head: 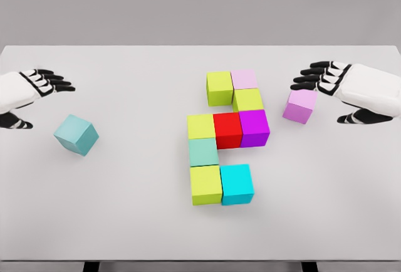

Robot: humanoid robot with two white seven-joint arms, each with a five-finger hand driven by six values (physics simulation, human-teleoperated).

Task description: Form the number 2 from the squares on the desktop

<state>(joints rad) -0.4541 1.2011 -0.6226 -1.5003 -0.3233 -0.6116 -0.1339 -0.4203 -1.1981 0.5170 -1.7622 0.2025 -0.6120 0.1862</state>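
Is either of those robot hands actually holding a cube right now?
Nothing is held. The left hand is open above the teal cube. The right hand is spread beside the light purple cube, close to it but not gripping.

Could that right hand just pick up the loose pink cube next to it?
Probably yes. The right hand hovers open just beside the loose pink cube, fingers spread over its top. The cube stands apart from the assembled blocks, so nothing seems to block a grasp.

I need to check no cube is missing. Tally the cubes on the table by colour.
Yellow-green cubes: 4
Teal cubes: 2
Cyan cube: 1
Red cube: 1
Magenta cube: 1
Pale pink cube: 1
Lilac cube: 1
Total: 11
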